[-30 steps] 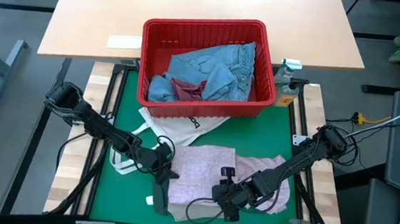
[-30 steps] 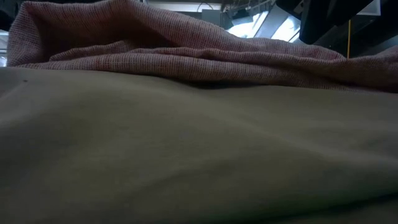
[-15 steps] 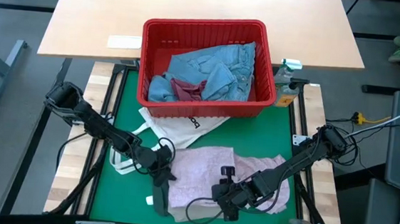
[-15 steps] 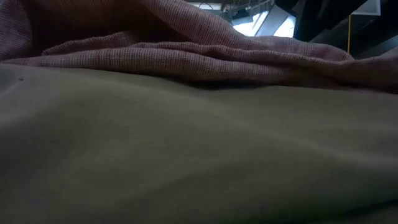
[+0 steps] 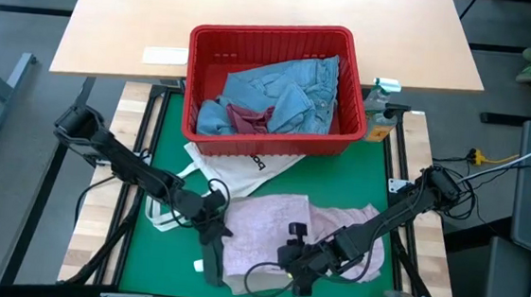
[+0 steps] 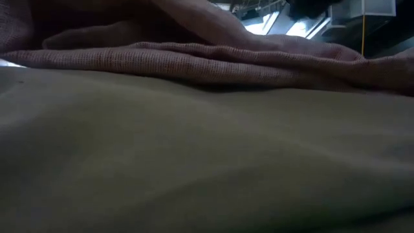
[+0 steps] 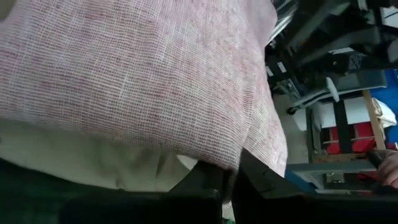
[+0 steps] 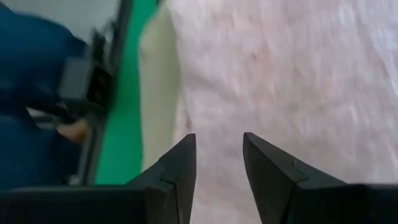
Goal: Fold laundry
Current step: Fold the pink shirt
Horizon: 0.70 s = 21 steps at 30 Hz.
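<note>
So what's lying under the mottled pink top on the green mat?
A beige garment pokes out beneath the mottled pink woven top at its near-left edge. How far it reaches underneath is hidden by the top.

- We see the beige trousers (image 5: 214, 263) only as a strip; the mottled pink top (image 5: 269, 227) covers the rest.
- The red plastic basket (image 5: 274, 41) hides part of the white tote bag (image 5: 231, 164).
</note>
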{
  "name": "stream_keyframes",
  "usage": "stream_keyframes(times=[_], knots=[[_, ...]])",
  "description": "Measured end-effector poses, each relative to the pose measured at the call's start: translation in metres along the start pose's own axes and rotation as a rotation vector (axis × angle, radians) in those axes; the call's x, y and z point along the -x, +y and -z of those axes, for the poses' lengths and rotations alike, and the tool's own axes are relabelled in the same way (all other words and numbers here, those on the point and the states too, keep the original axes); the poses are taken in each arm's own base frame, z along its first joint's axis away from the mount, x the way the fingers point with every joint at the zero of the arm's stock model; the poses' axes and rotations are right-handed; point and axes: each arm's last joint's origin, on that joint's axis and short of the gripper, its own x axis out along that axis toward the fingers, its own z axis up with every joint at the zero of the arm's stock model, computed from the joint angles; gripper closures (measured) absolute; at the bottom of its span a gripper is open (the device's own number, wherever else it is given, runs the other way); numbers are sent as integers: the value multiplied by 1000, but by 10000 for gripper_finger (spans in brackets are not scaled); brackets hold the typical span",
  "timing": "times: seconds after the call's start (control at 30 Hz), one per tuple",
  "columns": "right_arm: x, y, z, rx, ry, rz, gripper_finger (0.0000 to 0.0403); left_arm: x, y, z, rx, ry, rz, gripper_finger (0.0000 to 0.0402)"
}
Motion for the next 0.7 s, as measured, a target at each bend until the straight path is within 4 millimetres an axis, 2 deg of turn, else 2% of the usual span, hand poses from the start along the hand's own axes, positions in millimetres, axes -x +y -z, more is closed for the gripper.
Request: stream_keyframes(times=[0.27, 0.7], knots=[[1, 4, -17, -44, -160, -65, 271, 17, -1, -2, 0, 13, -45, 397], [1, 5, -18, -49, -165, -82, 271, 37, -4, -3, 4, 40, -68, 398]])
